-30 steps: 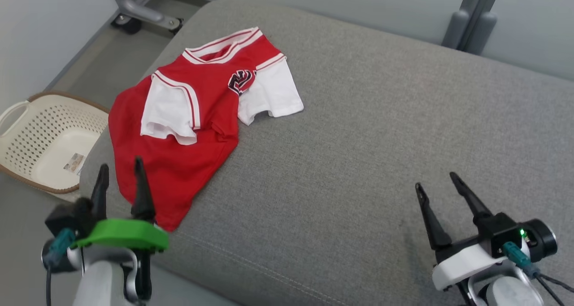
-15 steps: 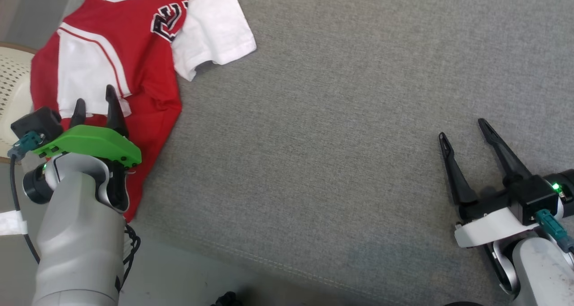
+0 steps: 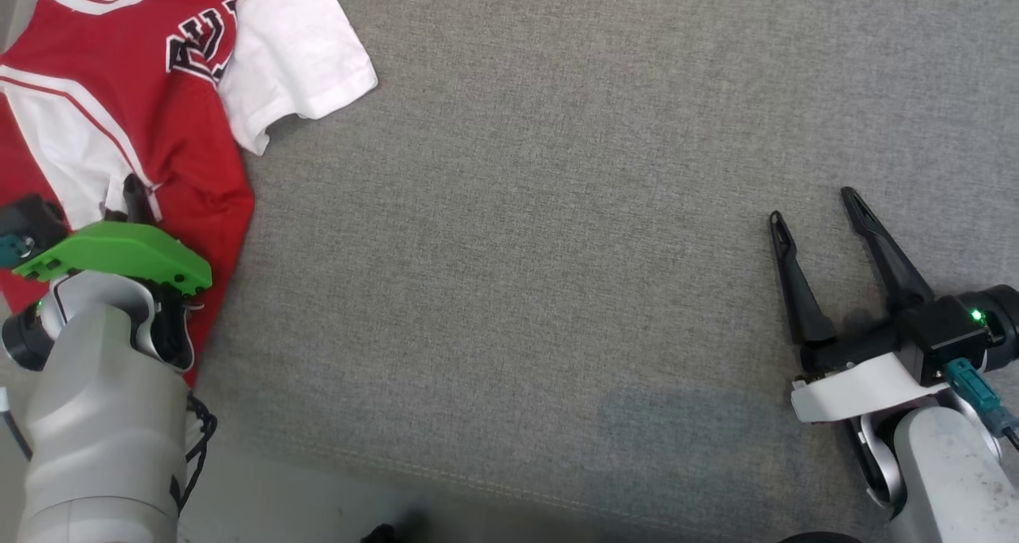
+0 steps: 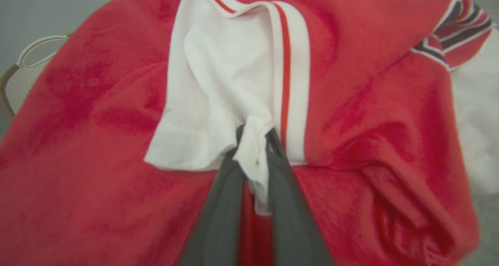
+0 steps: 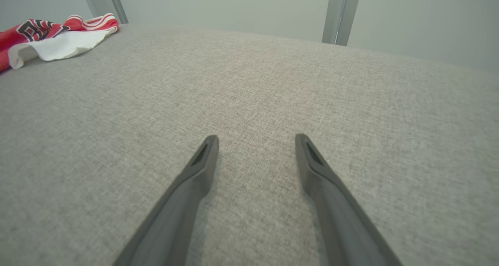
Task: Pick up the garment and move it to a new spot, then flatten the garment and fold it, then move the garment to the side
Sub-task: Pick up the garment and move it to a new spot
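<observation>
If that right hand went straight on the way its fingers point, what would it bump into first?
Probably nothing: ahead of the right hand lies bare grey cushion; the garment sits off to its left. Depth is unclear.

Garment (image 3: 199, 177): red body, white sleeves (image 3: 294, 49), red-white striped trim, dark lettering (image 3: 199, 45) outlined white. Cushion (image 3: 557, 208): plain grey weave. Left gripper (image 4: 255, 135): dark grey fingers, green bracket (image 3: 119, 252). Right gripper (image 3: 812, 205): black, white bracket (image 3: 860, 388).

Grey woven cushion (image 3: 557, 208), seam (image 3: 478, 479) near its front edge, pale wall (image 5: 234, 4), grey post (image 5: 341, 12)
</observation>
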